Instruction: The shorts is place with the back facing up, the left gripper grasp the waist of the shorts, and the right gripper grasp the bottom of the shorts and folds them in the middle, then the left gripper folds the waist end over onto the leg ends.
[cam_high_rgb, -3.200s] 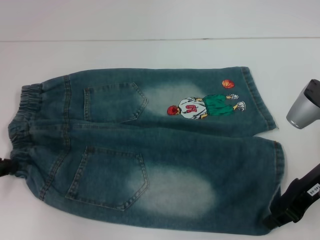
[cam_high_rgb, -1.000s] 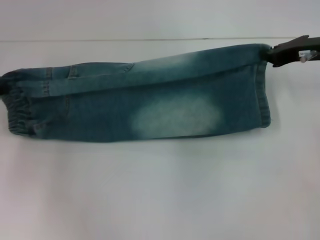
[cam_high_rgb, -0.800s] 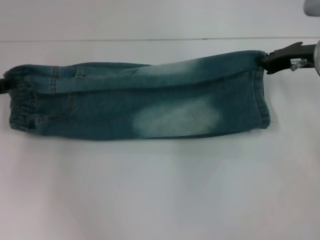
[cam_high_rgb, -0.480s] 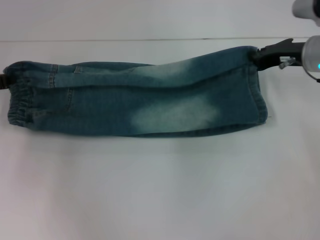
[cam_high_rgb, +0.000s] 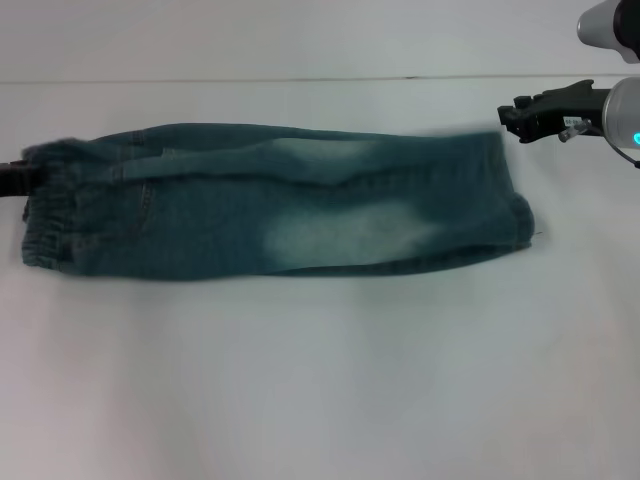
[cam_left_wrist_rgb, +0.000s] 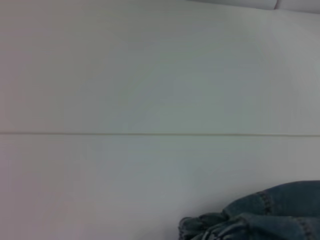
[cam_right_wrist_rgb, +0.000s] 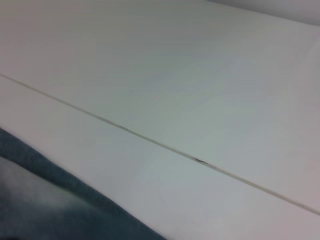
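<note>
- Jaws of the right gripper (cam_high_rgb: 508, 117) stand slightly parted and hold nothing, just beside the shorts (cam_high_rgb: 280, 215), off the far corner of the leg ends (cam_high_rgb: 515, 205)
- Left gripper (cam_high_rgb: 12, 180) touches the waist of the shorts (cam_high_rgb: 45, 210); whether it grips cannot be told
- Shorts lie folded lengthwise on the white table (cam_high_rgb: 320, 380)
- Risk: a weak waist pinch could lift one layer only, so the fold opens or lands skewed

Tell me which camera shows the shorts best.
The head view: the shorts lie folded lengthwise, whole from waist to hems. The left wrist view catches only a bunched corner; the right wrist view only a strip of denim.
</note>
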